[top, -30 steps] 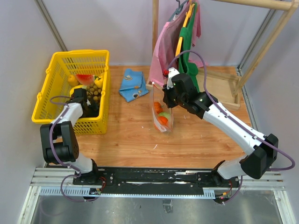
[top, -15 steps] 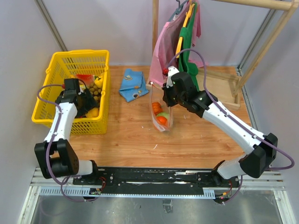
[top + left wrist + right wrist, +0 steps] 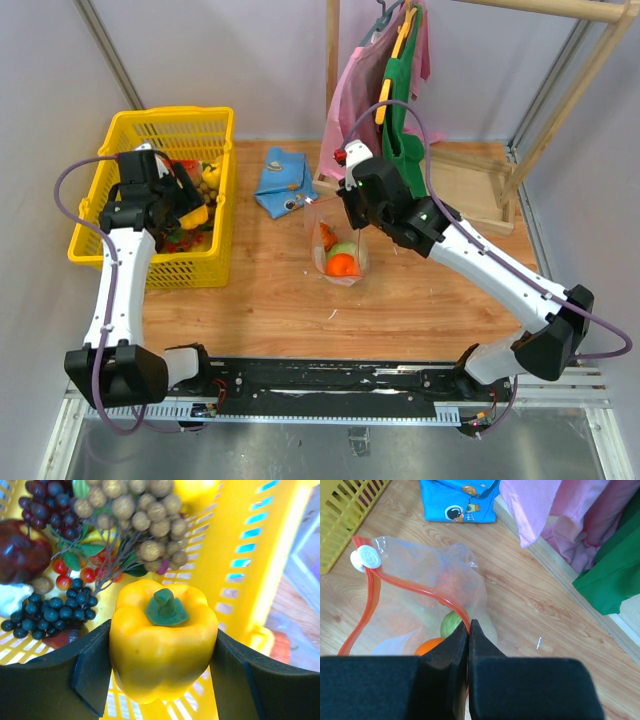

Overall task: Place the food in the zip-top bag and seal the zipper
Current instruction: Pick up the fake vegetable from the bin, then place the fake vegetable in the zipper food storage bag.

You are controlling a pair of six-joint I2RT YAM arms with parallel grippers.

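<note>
**Yellow pepper gripped over the basket, bag held open at mid-worktop**

The left gripper has its jaws clamped on a yellow pepper, one on each flank, green stem facing the wrist camera. The pepper hangs above the yellow basket at the left of the worktop. Under it in the basket lie dark grapes, a cluster of tan berries, small red berries and a dark red fruit.

At mid-worktop the right gripper has its jaws pinched together on the rim of the zip-top bag, right at the red zipper. The mouth of the bag gapes open, and a white slider sits at the zipper's far end. Inside the bag lie an orange piece and a green piece.

Beyond the bag a folded blue cloth lies on the worktop. Pink and green garments hang at the back.
</note>
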